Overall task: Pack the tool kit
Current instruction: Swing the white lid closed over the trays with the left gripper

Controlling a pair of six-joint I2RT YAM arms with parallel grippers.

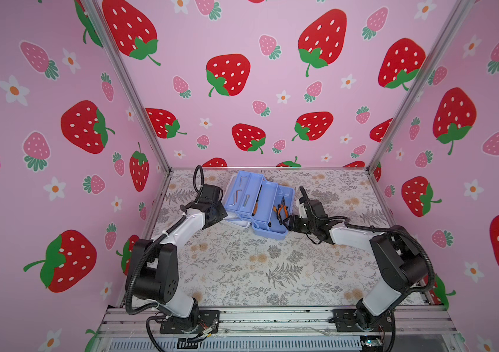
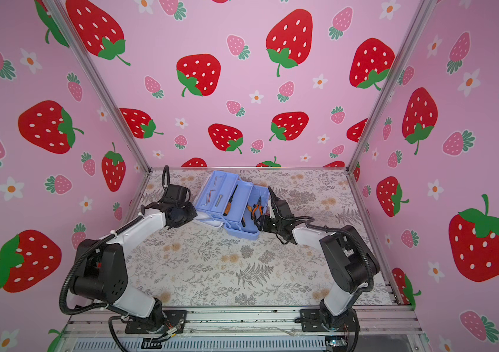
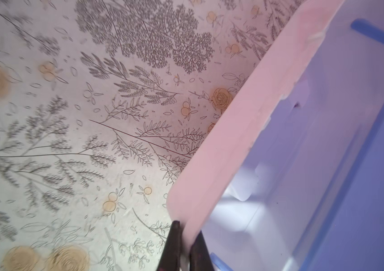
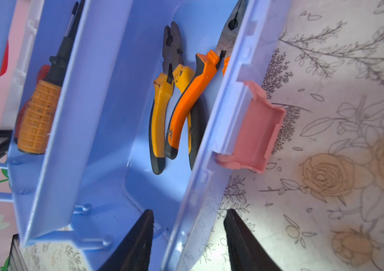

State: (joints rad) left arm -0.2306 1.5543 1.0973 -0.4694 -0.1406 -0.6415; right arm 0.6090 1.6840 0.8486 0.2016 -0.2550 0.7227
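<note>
Near edge: both arms rise from their mounts and reach away over the floral worktop (image 1: 242, 274).

Farther in, left side: the left claw (image 3: 187, 228) is clenched on the rim of the white lid (image 3: 221, 152). It grips close to a rounded corner, one finger outside the wall and one inside. In both top views the lid lies flat on the worktop, open side up, mostly hidden under the raised trays.

Same depth, right side: the right claw (image 4: 189, 211) is released. Its fingers (image 4: 139, 234) are spread astride the long wall of the blue base (image 4: 242, 51), one inside the box and one outside. A gap shows on each side of the wall. The pink latch (image 4: 252, 131) hangs on the outer face of that wall, just beyond the claw.

The tool kit (image 1: 268, 236) sits open at the far middle of the worktop, askew, close to the back wall.
- Base: two pairs of pliers (image 4: 186, 101), one yellow-handled and one orange-handled, overlapping beside the latch-side wall.
- Middle tray (image 1: 268, 198): a screwdriver (image 4: 39, 112) with a ribbed orange handle and black shaft.
- Farthest tray (image 1: 253, 183): hex keys (image 1: 236, 197) lying loose.
</note>
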